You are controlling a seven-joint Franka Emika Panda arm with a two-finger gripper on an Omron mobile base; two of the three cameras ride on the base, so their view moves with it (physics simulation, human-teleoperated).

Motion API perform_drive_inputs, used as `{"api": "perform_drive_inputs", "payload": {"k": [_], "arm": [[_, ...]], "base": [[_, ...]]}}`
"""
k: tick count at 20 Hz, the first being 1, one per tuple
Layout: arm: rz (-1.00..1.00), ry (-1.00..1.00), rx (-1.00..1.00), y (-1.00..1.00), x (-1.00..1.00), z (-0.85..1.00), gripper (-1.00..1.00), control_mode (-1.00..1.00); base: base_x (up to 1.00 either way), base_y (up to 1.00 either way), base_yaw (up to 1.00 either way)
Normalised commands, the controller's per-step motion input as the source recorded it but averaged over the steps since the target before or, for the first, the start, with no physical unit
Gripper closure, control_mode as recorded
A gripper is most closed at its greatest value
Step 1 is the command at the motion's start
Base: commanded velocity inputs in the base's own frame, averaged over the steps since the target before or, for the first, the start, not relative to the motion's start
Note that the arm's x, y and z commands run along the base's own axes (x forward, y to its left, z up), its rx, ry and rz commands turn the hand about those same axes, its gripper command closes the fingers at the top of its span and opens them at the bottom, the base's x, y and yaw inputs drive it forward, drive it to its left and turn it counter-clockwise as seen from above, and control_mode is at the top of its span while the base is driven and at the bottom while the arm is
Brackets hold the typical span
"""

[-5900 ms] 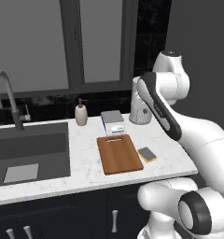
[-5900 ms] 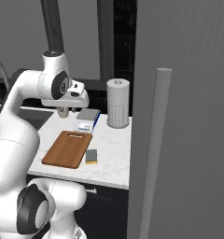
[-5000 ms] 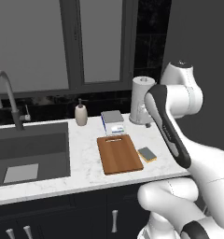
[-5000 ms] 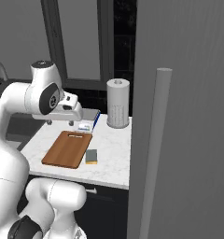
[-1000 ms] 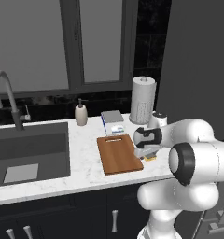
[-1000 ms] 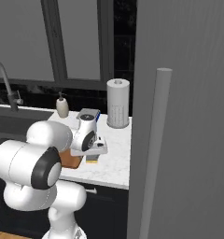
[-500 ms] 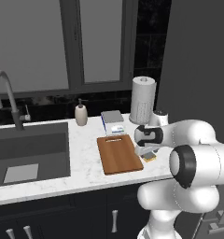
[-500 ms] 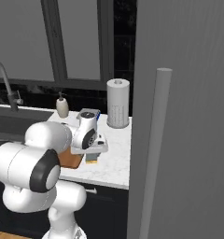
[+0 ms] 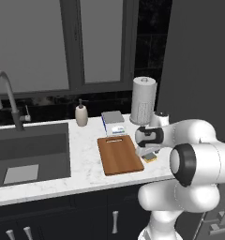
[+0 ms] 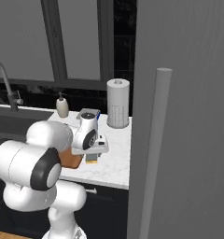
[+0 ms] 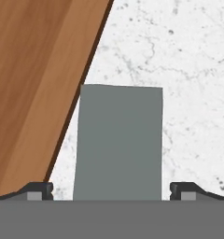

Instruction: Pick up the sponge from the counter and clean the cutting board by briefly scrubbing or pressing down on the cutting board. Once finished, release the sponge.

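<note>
Presently the gripper (image 11: 111,190) hangs low over the sponge (image 11: 118,142), its jaws spread wide with one fingertip (image 11: 37,190) off each long side of the block and clear of it. The sponge lies flat on the white marble counter (image 11: 179,60), grey side up, just beside the right long edge of the cutting board (image 11: 34,79) and not on it. In the left base view the board (image 9: 119,154) sits in front of a blue-and-white box (image 9: 113,123); a paper towel roll (image 9: 143,100) stands behind.
</note>
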Motion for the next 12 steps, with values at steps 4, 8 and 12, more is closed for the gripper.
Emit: {"api": "perform_drive_inputs", "payload": {"k": [4, 8, 12], "arm": [[0.0, 0.0, 0.0, -0.02, 0.16, -0.16, -1.0, -1.0], [0.0, 0.0, 0.0, 0.0, 0.13, -0.22, -1.0, -1.0], [0.0, 0.0, 0.0, 0.0, 0.1, -0.23, -1.0, -1.0]], "base": [[0.0, 0.0, 0.0], [0.0, 0.0, 0.0], [0.0, 0.0, 0.0]]}}
